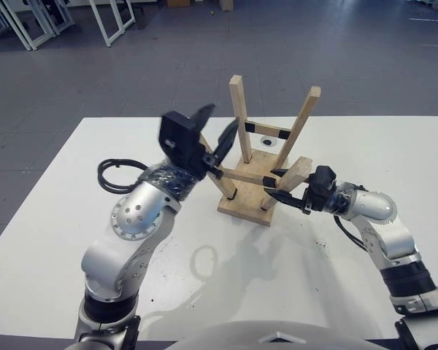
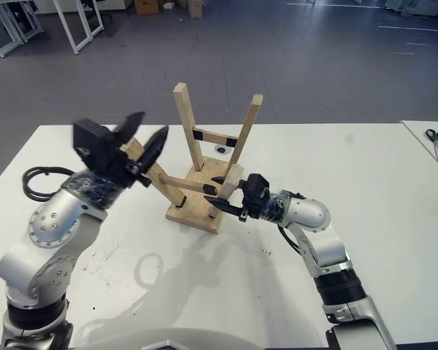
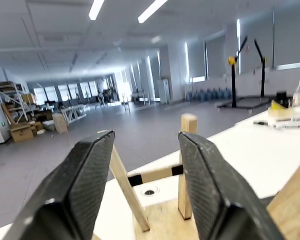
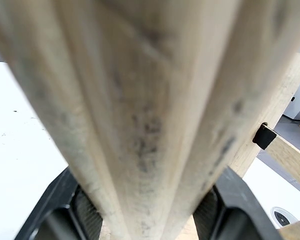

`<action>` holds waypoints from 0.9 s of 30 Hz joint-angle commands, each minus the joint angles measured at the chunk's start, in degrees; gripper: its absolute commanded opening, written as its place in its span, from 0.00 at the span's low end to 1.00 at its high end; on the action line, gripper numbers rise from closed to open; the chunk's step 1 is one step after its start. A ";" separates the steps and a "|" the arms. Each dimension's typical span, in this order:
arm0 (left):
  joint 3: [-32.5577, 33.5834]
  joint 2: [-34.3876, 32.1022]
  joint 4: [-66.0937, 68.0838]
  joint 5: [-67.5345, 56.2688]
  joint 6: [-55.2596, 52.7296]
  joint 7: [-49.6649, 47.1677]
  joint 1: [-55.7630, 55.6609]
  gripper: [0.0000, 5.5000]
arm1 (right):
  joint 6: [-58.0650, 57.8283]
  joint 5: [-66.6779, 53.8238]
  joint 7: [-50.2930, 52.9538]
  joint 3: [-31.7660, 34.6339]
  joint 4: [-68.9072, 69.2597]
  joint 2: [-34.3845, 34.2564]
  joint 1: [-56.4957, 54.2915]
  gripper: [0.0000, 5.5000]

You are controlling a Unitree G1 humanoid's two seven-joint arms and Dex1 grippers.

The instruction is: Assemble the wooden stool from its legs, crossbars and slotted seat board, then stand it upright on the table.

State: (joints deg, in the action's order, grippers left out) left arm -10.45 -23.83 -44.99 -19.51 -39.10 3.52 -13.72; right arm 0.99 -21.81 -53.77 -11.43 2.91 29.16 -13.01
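Observation:
The wooden stool lies upside down, its seat board [image 1: 242, 209] flat on the white table [image 1: 51, 189]. Two far legs [image 1: 240, 117] [image 1: 301, 122] point up, joined by a crossbar [image 1: 267, 131]. A second crossbar [image 1: 246, 177] links the near legs. My right gripper [image 1: 276, 184] is shut on the near-right leg [image 1: 297, 173], whose wood sits between the fingers [image 4: 85, 210] in the right wrist view. My left gripper [image 1: 217, 131] hangs open above the near-left leg, holding nothing. Between its fingers [image 3: 85, 190] the far legs [image 3: 186, 170] are visible.
A black cable [image 1: 115, 175] loops on the table's left side. A round hole [image 1: 269, 138] sits in the tabletop behind the stool. Scissors [image 2: 435, 138] lie on a neighbouring table at far right. White frames [image 1: 109, 18] stand on the floor beyond.

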 commanded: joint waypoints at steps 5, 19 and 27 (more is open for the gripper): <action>-10.78 -3.11 3.06 17.27 2.12 2.28 -8.78 0.44 | -4.44 4.40 1.05 -1.38 -2.50 1.30 1.33 0.37; -23.27 -3.91 20.91 34.45 11.35 8.33 6.16 0.44 | -10.33 10.17 1.54 -9.53 -0.83 1.52 2.00 0.37; 1.37 10.67 0.37 1.57 10.24 10.33 2.09 0.44 | -26.51 11.34 9.21 -12.94 -6.81 3.28 2.34 0.37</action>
State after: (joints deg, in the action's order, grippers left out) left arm -19.40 -17.91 -36.63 -5.97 -25.23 13.62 -7.25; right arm -10.46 -18.87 -45.25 -16.44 6.35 29.67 -17.88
